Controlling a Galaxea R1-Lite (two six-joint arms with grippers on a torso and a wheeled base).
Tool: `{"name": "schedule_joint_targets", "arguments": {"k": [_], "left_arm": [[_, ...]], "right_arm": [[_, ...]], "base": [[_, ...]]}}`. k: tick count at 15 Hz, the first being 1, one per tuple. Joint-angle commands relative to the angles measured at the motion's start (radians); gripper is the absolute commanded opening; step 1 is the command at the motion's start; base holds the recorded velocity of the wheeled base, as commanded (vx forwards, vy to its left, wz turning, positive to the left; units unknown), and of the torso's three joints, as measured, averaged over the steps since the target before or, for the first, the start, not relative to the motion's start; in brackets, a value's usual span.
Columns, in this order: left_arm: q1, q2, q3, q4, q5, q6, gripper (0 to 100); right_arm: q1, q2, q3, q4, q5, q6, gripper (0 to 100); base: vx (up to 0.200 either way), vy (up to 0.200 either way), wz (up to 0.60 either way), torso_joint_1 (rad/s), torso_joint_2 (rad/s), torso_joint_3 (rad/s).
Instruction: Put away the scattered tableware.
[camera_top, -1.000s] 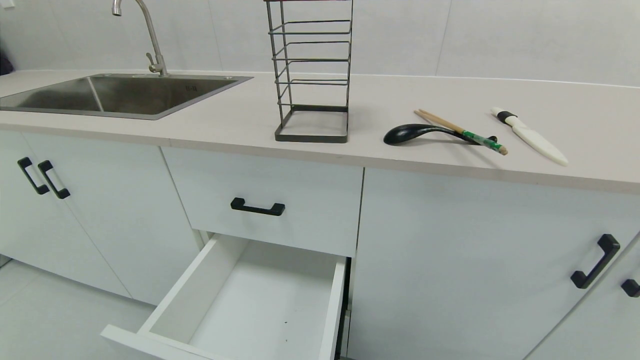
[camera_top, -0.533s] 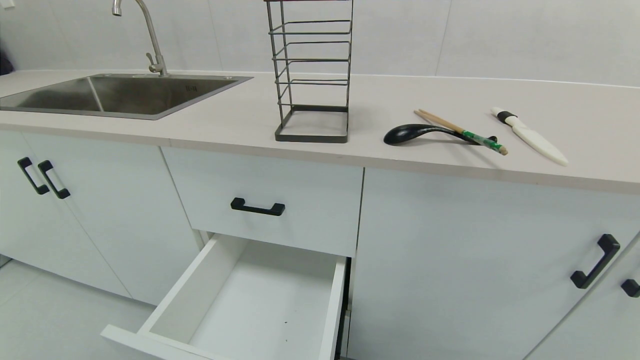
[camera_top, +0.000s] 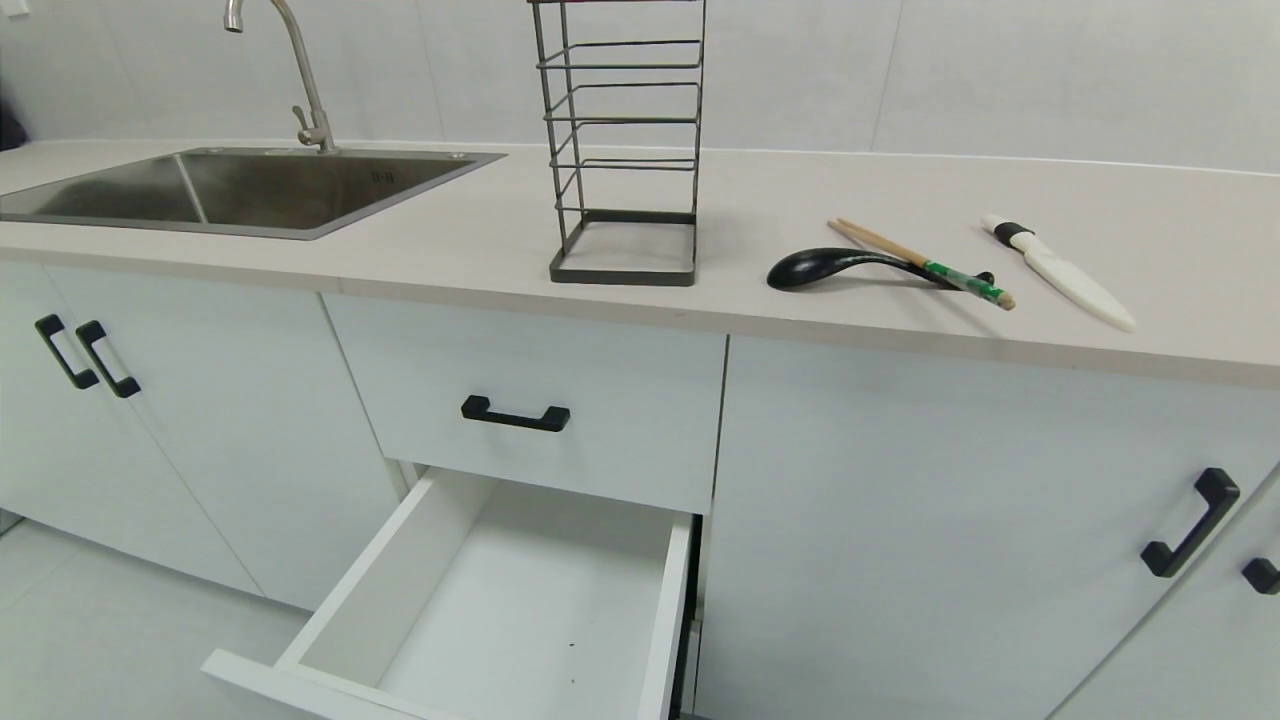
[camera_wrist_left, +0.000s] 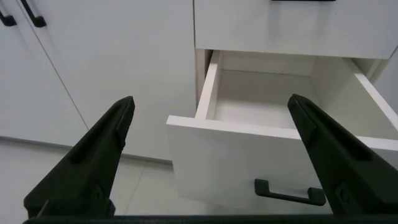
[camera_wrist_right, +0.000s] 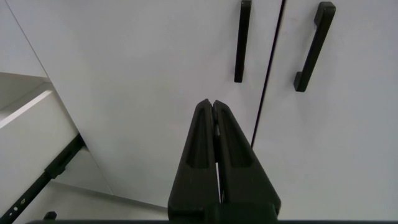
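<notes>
Drawer (camera_top: 350, 590) is pulled out below the tabletop (camera_top: 800, 190); its white bottom shows one dark speck, maybe dirt. Black spoon (camera_top: 815, 268) lies on the tabletop right of the upright wire rack (camera_top: 620, 280), with the chopsticks (camera_top: 925, 263) resting across its handle. White knife (camera_top: 1060, 272) lies near them, farther right. Steel sink (camera_top: 270, 185) is at far left. Left pincer (camera_wrist_left: 211, 102) hangs released, facing the drawer front. Right pincer (camera_wrist_right: 213, 109) is clenched on nothing, before the cabinet doors (camera_wrist_right: 155, 74).

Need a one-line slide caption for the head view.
Black spoon, chopsticks and white knife lie on the countertop beside a wire rack; the lower drawer below stands open.
</notes>
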Motion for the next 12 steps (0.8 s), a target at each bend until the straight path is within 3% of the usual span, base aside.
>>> {"name": "schedule_joint_targets", "arguments": {"k": [1,7,10,12], "left_arm": [[0.000,0.000,0.000,-0.001,-0.001,0.000,100],[0.000,0.000,0.000,0.001,0.009,-0.020,100],[0.000,0.000,0.000,0.001,0.012,-0.024,100],[0.000,0.000,0.000,0.001,0.012,-0.026,100]], "right_arm": [[0.000,0.001,0.000,0.000,0.000,0.000,0],[0.000,0.001,0.000,0.000,0.000,0.000,0],[0.000,0.001,0.000,0.000,0.000,0.000,0],[0.000,0.001,0.000,0.000,0.000,0.000,0]], "base": [[0.000,0.000,0.00,0.000,0.00,0.000],[0.000,0.000,0.00,0.000,0.00,0.000],[0.200,0.000,0.00,0.001,0.00,0.007],[0.000,0.000,0.00,0.000,0.00,0.000]]}}
